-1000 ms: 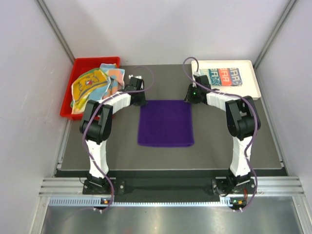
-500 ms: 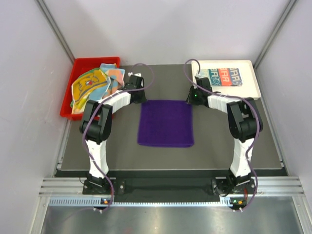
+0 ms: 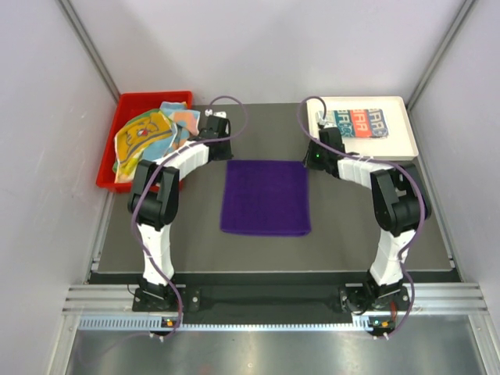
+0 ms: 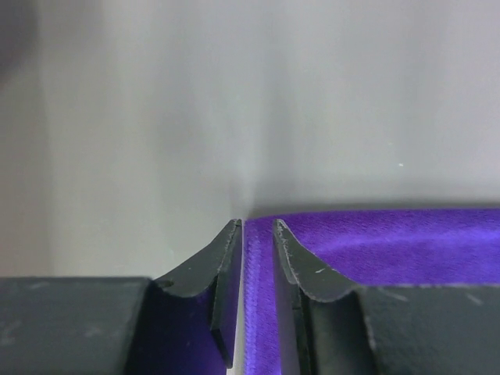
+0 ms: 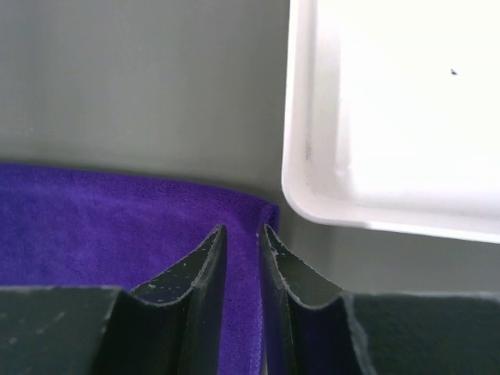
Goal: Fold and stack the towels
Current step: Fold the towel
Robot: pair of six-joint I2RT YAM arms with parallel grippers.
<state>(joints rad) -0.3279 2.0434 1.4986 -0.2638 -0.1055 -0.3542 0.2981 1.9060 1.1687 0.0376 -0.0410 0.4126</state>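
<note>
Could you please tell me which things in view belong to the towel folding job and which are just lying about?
Part of the job:
- purple towel, spread flat on the mat
- folded lettered towel
- crumpled multicoloured towels
- left end effector and right end effector, each at a far corner of the purple towel
- red bin
- white tray

Just lying about:
- nothing

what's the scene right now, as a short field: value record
purple towel: flat at mat centre
left hand: at its far left corner, fingers narrowly apart around the edge
right hand: at its far right corner, likewise
white tray: far right, holds one folded lettered towel
red bin: far left, holds unfolded towels
</note>
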